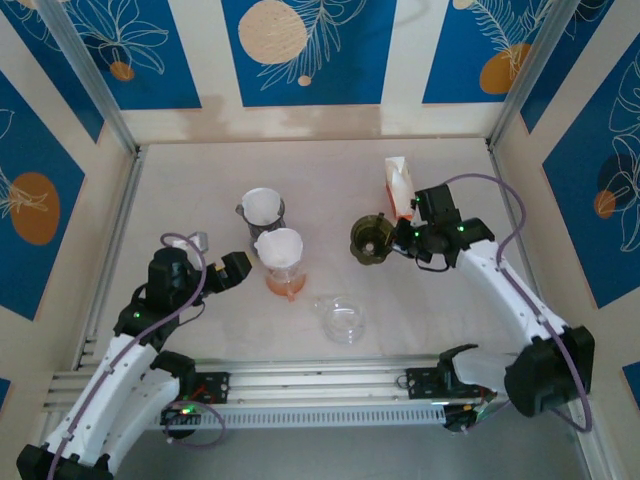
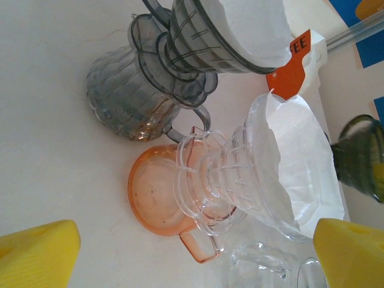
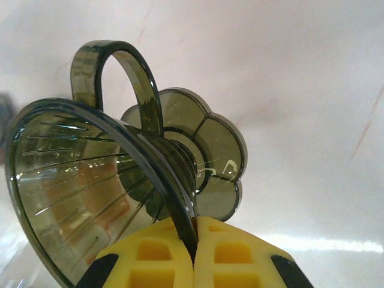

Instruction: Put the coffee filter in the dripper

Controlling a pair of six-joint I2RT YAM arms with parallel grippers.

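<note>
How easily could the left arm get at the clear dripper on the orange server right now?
Probably yes, easily: the left gripper is open and pointed at the clear dripper, with just bare table between them.

- The grey ribbed plastic dripper (image 1: 262,204), with a white paper filter (image 2: 240,24) in it, sits on a grey glass carafe (image 2: 120,90) towards the back of the white table (image 1: 200,180).
- Just in front of that stack, the clear plastic dripper (image 1: 279,247) holds a second white paper filter (image 2: 306,174) and sits on an orange glass server (image 2: 153,198).
- A clear glass cup (image 1: 342,320) lies in front and to the right of the server.
- The dark green plastic dripper (image 1: 370,240) is right of both stacks, its rim between the fingers of the right gripper (image 3: 195,228).
- A white-and-orange filter box (image 1: 398,185) stands just behind it.
</note>
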